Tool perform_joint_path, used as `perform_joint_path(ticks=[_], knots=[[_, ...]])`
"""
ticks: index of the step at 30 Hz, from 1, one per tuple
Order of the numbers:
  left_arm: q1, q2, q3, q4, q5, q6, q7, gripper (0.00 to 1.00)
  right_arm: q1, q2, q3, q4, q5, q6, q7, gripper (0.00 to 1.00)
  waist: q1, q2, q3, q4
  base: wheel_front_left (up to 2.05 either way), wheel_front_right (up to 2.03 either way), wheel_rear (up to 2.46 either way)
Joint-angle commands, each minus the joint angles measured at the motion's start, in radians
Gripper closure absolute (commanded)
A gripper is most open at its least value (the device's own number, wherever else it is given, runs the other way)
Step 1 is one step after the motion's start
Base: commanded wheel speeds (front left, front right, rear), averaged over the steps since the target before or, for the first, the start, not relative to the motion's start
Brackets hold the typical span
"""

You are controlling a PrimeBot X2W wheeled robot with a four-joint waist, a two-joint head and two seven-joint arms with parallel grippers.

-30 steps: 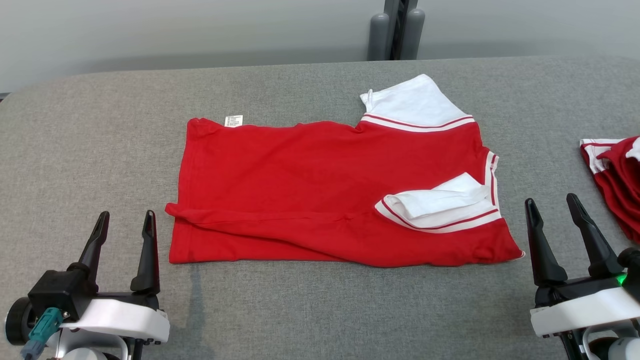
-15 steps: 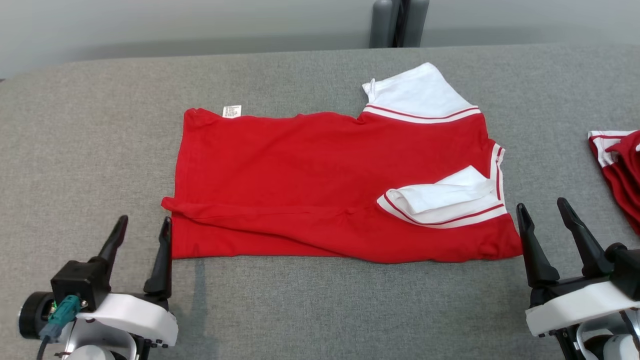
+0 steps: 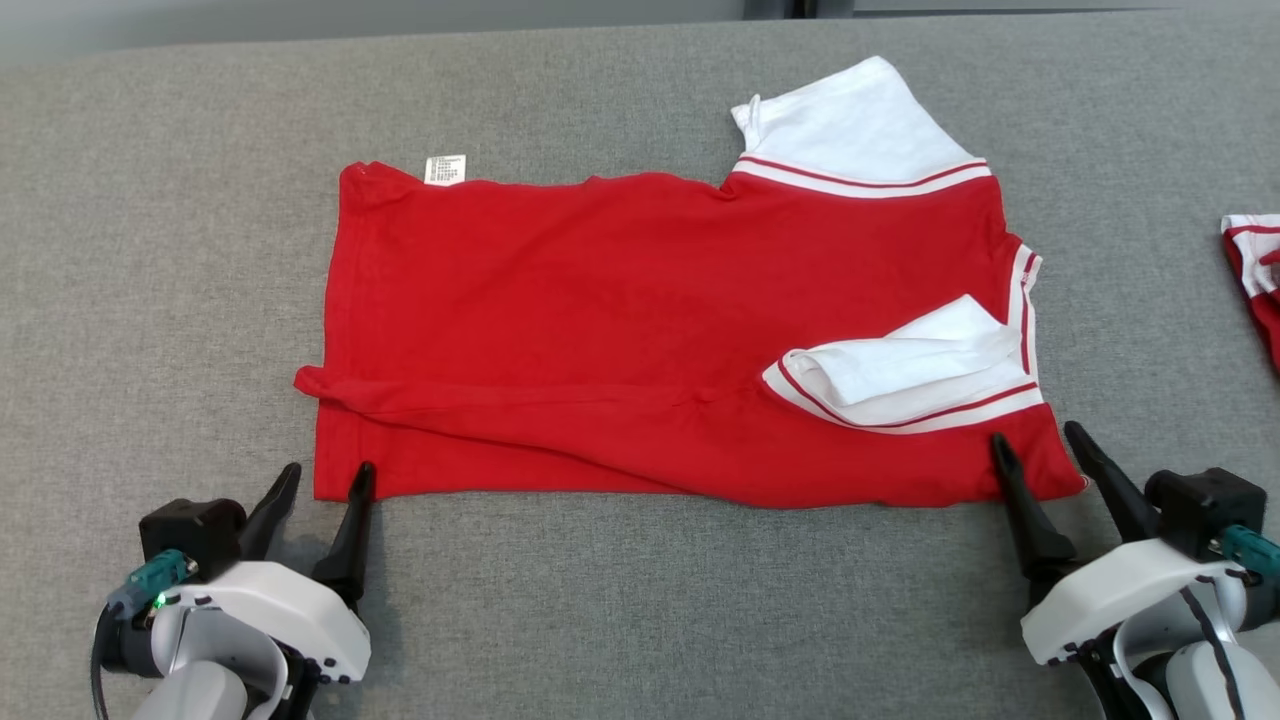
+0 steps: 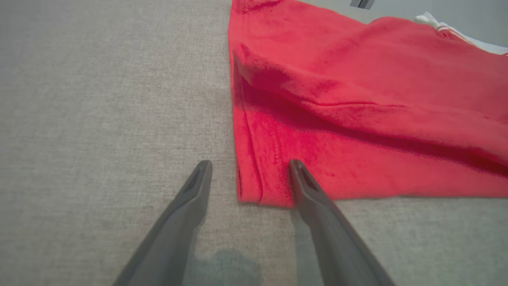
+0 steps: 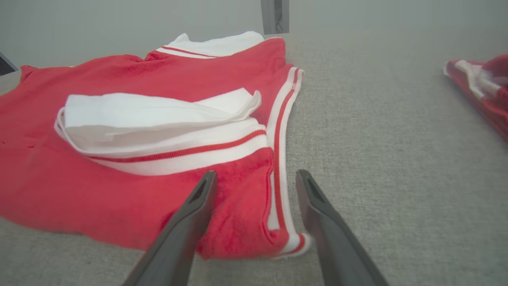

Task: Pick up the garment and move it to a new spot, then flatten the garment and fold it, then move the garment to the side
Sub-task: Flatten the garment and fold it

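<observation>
Garment: the red garment [image 3: 660, 340] lies spread on the grey table [image 3: 640, 610], across the middle of the head view. One white sleeve [image 3: 900, 365] is folded onto it at the right, and another [image 3: 860, 125] sticks out at the upper right.
Near edge: it runs fairly straight across the lower part of the frame, with a raised crease just above it on the left.
Left claw: the left gripper [image 3: 328, 472] sits at the lower left with its jaws apart and nothing in them. It straddles the garment's near left corner, one finger over bare table and the other over red cloth.
Right claw: the right gripper [image 3: 1035, 436] is spread at the lower right and holds nothing. The striped hem [image 5: 278, 190] at the near right corner lies between its fingers.
Open room: bare table runs all along the bottom and the left side of the frame. A second red garment [image 3: 1255, 270] sits at the right edge, well apart.
Label: a small white tag [image 3: 445, 169] pokes out at the garment's top left edge. Its print is too small to read.
</observation>
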Motion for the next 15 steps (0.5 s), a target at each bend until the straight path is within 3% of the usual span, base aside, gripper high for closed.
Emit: perform_joint_path(ticks=[1,3,4,5,6,7,8,15], knots=[[-0.019,0.003,0.002,0.014,-0.007,-0.008,0.007,0.0,-0.015,-0.009,0.005,0.01,0.008,0.0,0.009,0.0,0.0,0.0,0.007,0.001,0.0,0.0,0.0],[-0.03,-0.001,-0.001,0.046,-0.022,-0.026,0.023,0.0,-0.019,-0.013,0.018,0.021,0.017,0.0,0.016,0.0,0.0,0.0,0.014,0.0,0.0,0.0,0.0],[-0.032,-0.002,-0.005,0.061,-0.028,-0.035,0.032,0.15,-0.022,-0.012,0.027,0.029,0.024,0.0,0.023,0.0,0.0,0.0,0.017,-0.001,0.0,0.0,0.0],[-0.035,-0.002,-0.011,0.074,-0.033,-0.046,0.042,0.49,-0.024,-0.013,0.033,0.037,0.031,0.0,0.029,0.0,0.0,0.0,0.02,-0.002,0.0,0.0,0.0],[-0.04,-0.005,-0.013,0.083,-0.039,-0.056,0.044,0.99,-0.028,-0.013,0.035,0.043,0.038,0.0,0.033,0.53,0.0,0.0,0.022,-0.003,0.0,0.0,0.0],[-0.041,-0.007,-0.017,0.09,-0.04,-0.063,0.047,1.0,-0.029,-0.013,0.038,0.05,0.042,0.0,0.036,0.65,0.0,0.0,0.023,-0.004,0.0,0.0,0.0],[-0.041,-0.007,-0.018,0.094,-0.044,-0.069,0.046,1.0,-0.029,-0.012,0.04,0.052,0.049,0.0,0.037,1.0,0.0,0.0,0.024,-0.005,0.0,0.0,0.0],[-0.001,0.039,0.008,0.036,-0.061,-0.074,0.034,1.0,-0.014,-0.019,0.007,0.001,0.092,0.0,0.024,1.0,0.0,0.0,0.017,-0.004,0.0,0.0,0.0]])
